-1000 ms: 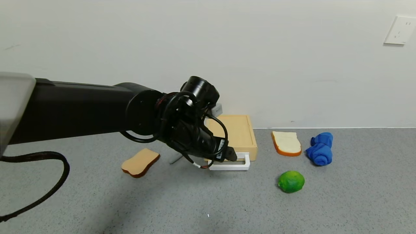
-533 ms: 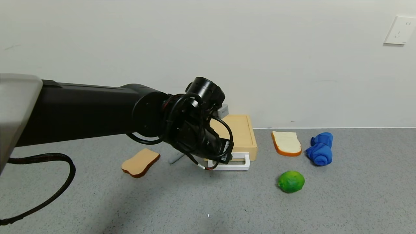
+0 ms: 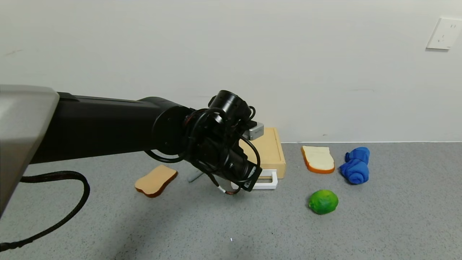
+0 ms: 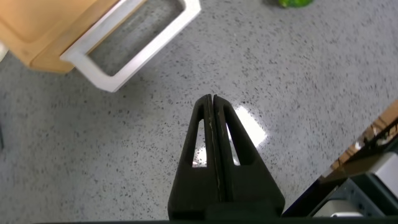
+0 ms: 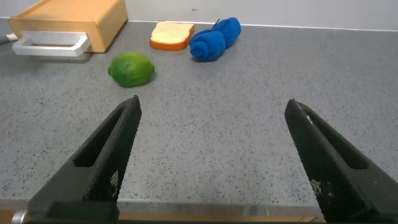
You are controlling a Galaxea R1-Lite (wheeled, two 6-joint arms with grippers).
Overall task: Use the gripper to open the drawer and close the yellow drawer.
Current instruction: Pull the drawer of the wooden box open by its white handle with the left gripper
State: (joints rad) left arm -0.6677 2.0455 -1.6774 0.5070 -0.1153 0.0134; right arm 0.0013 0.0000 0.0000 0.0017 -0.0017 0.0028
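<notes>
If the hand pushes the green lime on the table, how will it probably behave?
The lime looks round and rests freely on the flat table, so it would probably roll. Its skin seems smooth, perhaps slippery. It looks firm, not floppy.

The head camera looked forward and down across the grey table (image 3: 361, 231) toward the wall. The left wrist camera pointed steeply down, close to the surface. The right wrist camera looked low across it. All shared the drawer (image 3: 269, 151) and lime (image 5: 131, 69).
</notes>
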